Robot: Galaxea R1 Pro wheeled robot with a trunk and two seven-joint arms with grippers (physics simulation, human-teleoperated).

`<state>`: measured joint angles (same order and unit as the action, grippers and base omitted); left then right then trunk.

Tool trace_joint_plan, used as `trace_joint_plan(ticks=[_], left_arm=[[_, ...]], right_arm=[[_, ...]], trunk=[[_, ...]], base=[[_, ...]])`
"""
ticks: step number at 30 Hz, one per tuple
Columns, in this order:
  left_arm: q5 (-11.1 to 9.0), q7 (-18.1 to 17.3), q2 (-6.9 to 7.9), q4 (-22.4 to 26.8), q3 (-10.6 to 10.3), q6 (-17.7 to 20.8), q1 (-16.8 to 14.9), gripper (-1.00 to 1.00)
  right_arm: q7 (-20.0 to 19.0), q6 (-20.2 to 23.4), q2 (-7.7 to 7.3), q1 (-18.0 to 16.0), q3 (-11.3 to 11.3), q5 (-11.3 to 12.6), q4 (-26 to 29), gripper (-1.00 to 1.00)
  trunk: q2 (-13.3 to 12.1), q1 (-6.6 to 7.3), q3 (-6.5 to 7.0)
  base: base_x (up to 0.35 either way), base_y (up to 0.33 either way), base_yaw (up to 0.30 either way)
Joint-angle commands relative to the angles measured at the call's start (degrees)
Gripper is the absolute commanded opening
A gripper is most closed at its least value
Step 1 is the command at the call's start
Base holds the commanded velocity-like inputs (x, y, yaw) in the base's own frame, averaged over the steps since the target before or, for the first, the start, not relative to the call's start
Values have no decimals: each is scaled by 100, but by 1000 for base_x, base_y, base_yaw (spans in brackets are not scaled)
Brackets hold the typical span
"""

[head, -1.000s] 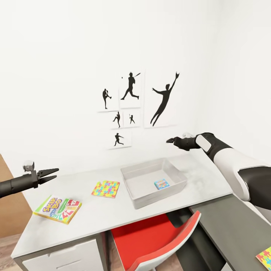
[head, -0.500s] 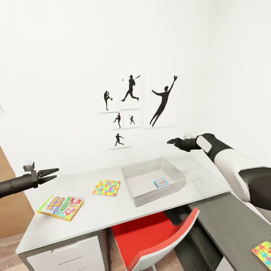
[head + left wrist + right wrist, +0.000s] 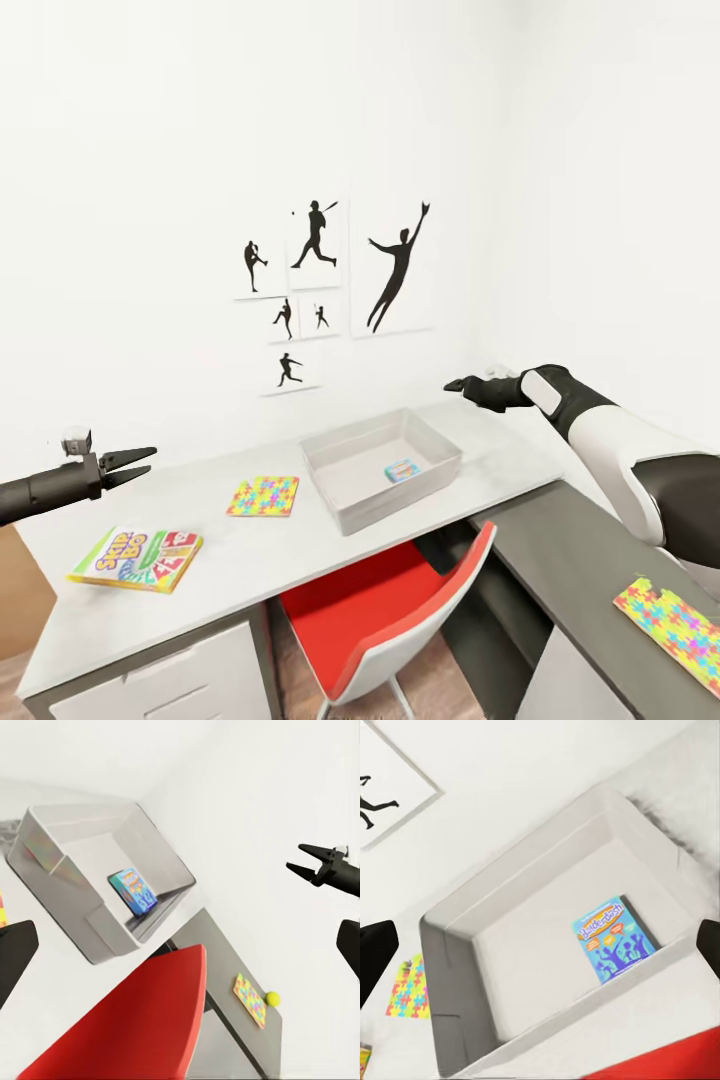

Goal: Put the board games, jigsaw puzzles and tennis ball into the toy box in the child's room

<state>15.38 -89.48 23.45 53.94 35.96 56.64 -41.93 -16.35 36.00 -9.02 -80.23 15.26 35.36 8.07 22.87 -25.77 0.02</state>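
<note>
The grey toy box (image 3: 340, 505) stands on the table (image 3: 200, 600) with a blue board game (image 3: 402, 471) lying inside it. A jigsaw puzzle (image 3: 263, 495) lies left of the box, and the Skip-Bo board game (image 3: 136, 558) lies further left. A second jigsaw puzzle (image 3: 675, 628) rests on the dark lower section, with the tennis ball (image 3: 273, 998) beside it. My left gripper (image 3: 148, 461) hovers open and empty above the table's left end. My right gripper (image 3: 458, 384) is open and empty, in the air behind the box's right side. The bed is out of view.
A red chair (image 3: 390, 610) is tucked under the table in front of the toy box. White drawers (image 3: 150, 690) sit under the table's left end. Black baseball silhouettes (image 3: 320, 290) hang on the white wall behind.
The camera has swung right, so the table and pictures sit further left in the picture. More of the dark section and its puzzle shows. Both arms keep their pose.
</note>
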Motion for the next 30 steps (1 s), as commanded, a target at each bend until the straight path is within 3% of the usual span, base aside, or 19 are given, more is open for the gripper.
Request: trace_joint_plan(ticks=[1, 11, 30], left_arm=[[60, -52, -2, 2, 11, 58, -2, 100], [55, -52, -3, 2, 11, 58, -4, 100], [53, -52, -7, 2, 16, 58, -3, 100]], right_arm=[[-20, 12, -3, -3, 47, 15, 2, 100], [-23, 13, -3, -2, 47, 15, 2, 100], [-21, 12, -12, -2, 47, 15, 2, 100]], trunk=[[5, -1, -3], [5, -1, -3], [5, -1, -3]], base=[[-154, 222, -277], [-190, 187, -278], [-122, 66, -278]])
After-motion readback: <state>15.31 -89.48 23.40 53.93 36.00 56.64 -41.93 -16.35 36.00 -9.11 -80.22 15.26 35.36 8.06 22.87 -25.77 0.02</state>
